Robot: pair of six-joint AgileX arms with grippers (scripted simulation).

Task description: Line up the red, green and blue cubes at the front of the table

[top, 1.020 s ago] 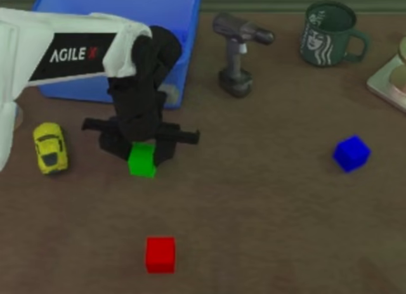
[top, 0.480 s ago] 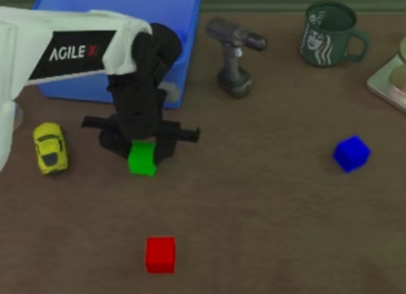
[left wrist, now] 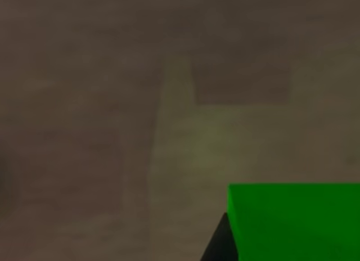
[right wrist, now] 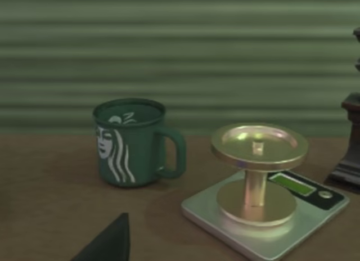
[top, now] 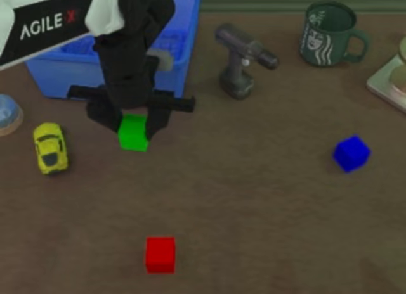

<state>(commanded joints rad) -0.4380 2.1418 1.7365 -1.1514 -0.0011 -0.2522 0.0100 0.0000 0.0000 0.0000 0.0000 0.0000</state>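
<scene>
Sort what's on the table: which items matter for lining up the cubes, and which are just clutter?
Job items: green cube, held by the left gripper; red cube; blue cube; the table.

Clutter: blue bin, yellow toy car, drill, green mug, scale.

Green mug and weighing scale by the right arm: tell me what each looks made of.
Green mug: looks like glazed ceramic, given its smooth dark-green sheen and printed white logo. Weighing scale: looks like metal, with a polished brass-coloured pan and post reflecting light on a brushed silver base.
</scene>
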